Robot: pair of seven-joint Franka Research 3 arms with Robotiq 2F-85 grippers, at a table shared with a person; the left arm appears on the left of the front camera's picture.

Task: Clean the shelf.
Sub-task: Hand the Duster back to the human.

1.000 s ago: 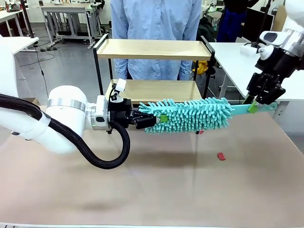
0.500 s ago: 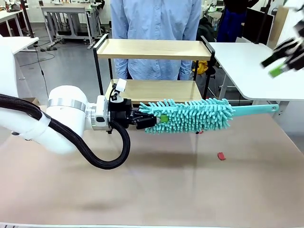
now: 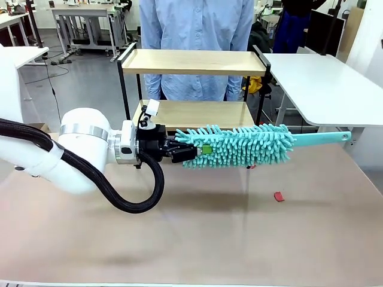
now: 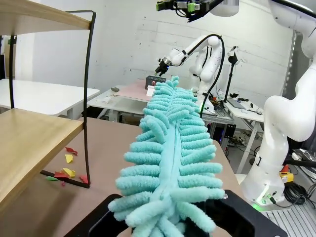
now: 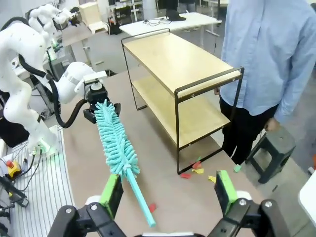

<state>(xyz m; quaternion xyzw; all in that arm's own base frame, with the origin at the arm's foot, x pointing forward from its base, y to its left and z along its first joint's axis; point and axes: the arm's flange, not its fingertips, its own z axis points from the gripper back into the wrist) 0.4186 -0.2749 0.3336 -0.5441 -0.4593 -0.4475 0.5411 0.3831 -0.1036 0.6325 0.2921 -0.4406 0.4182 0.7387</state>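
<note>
The left tool [image 3: 192, 149] pinches the teal duster [image 3: 239, 145] by its fluffy end, level before the shelf [image 3: 194, 62] on the surface [image 3: 197, 227]; the right tool [image 5: 168, 193] is spread, empty. Such a soft grip may slip during wiping.

I read no text, label, brand, number or sign in any of my views. No marking is legible on any surface.
</note>
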